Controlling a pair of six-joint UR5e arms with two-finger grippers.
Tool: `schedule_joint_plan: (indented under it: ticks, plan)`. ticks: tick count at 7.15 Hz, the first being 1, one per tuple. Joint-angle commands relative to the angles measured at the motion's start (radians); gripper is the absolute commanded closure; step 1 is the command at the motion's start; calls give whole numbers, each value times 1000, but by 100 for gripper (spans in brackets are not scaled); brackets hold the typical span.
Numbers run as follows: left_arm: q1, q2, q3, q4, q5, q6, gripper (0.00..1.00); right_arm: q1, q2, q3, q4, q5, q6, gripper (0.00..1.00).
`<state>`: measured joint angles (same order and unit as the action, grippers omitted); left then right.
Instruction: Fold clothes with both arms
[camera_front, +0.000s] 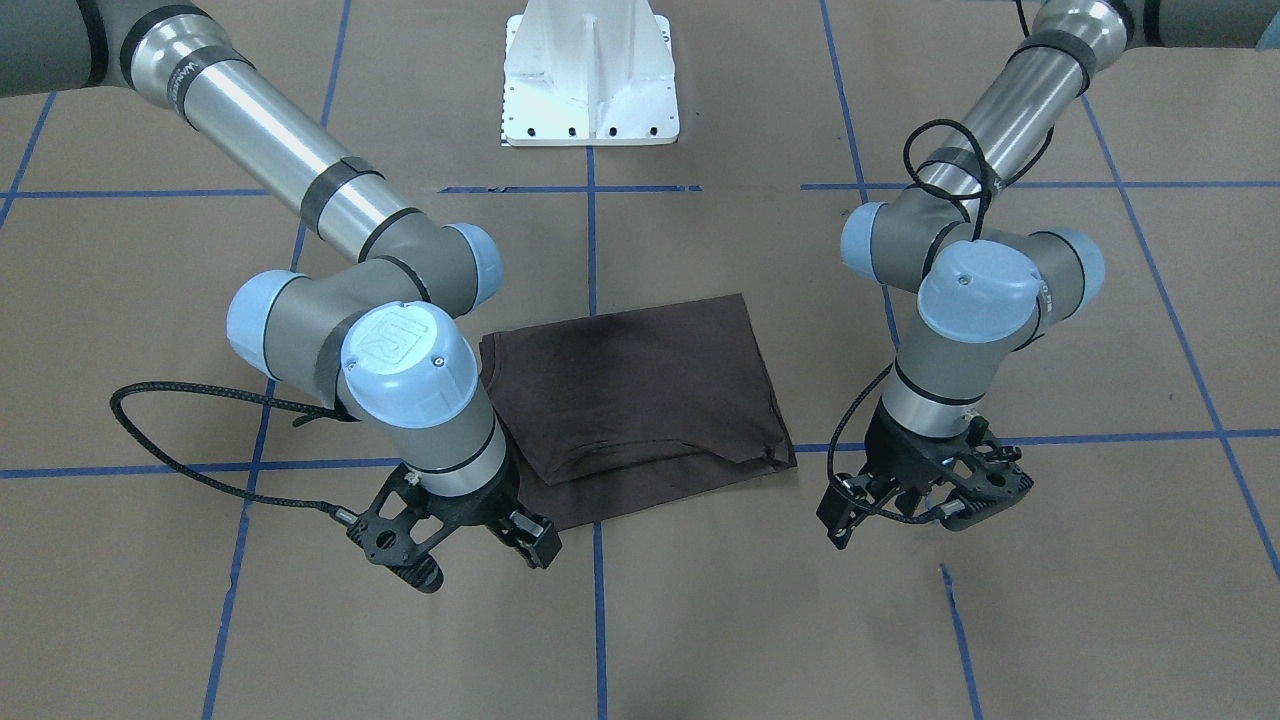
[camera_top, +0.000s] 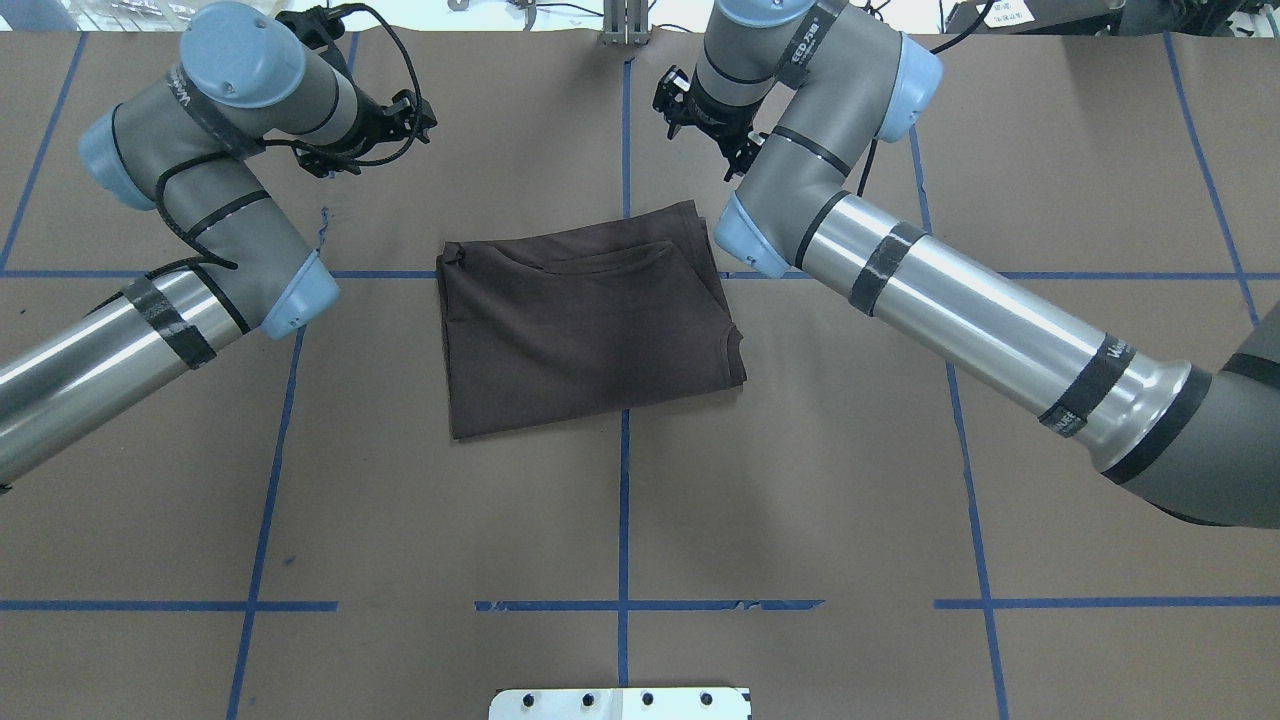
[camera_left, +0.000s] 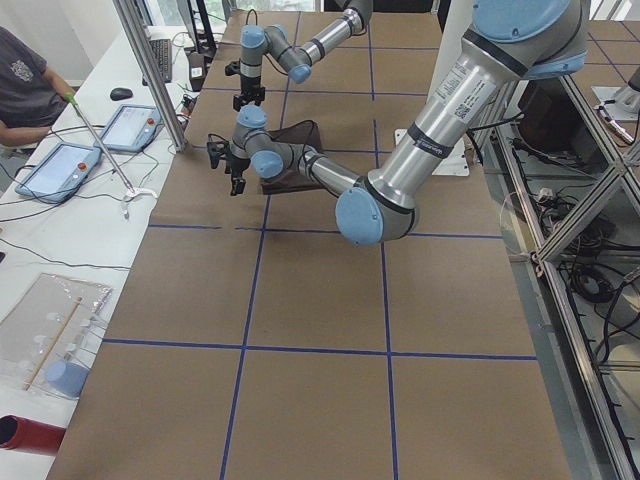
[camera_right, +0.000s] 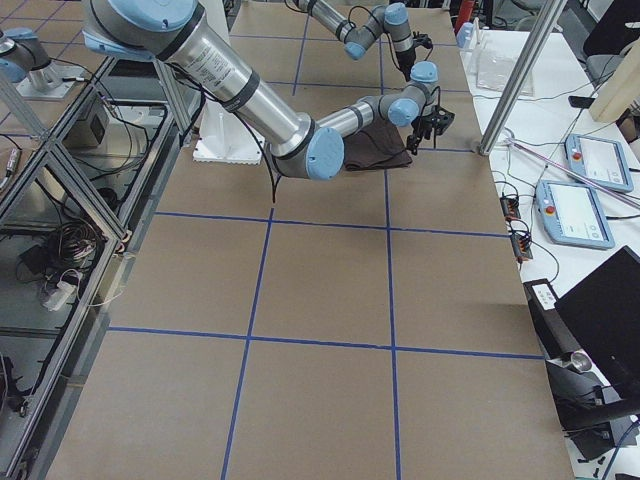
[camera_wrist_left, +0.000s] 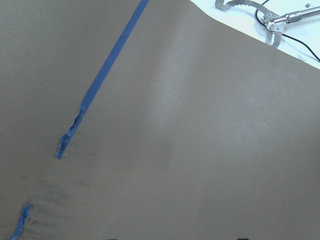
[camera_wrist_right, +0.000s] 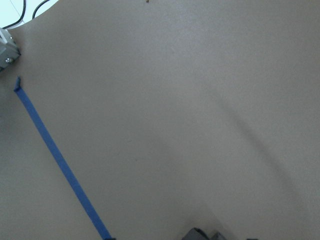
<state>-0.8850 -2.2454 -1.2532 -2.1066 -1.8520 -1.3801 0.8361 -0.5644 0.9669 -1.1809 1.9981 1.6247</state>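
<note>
The clothes, one dark brown T-shirt (camera_front: 630, 390) (camera_top: 580, 320), lie folded into a rough rectangle on the brown table, with a smaller folded layer on top toward the operators' side. My left gripper (camera_front: 915, 510) (camera_top: 375, 125) hovers open beside the shirt's far corner, apart from it. Just past the other far corner, my right gripper (camera_front: 465, 555) (camera_top: 705, 125) is also open and holds nothing. Both wrist views show mostly bare table paper and blue tape.
The white pedestal base (camera_front: 590, 75) stands at the robot's side of the table. Blue tape lines (camera_top: 623, 520) grid the brown paper. Past the table's far edge are a metal pole (camera_left: 150, 70), tablets (camera_left: 58, 165) and a seated person (camera_left: 25, 90).
</note>
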Motion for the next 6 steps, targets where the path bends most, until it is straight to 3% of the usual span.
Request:
schedule_joint_plan:
  ticks: [1,2,3,4,6]
  plan:
    - [-76,77,-100,10,-128,141,0,102,-64,62,-22,112,-173,0]
    - [-136,199,-214,16,-166,259,0,188,-203,217,-98,185,-350,0]
    - [-202,272,-289,67,-182,417,0,255,-362,386,-197,192,-537,0]
    - [-283,373,-370,135,-185,613,0,333,-511,486,-233,195,-750,0]
    - [-491,548,-391,160,-258,1137,0,531,-770,519,-229,253,-1217,0]
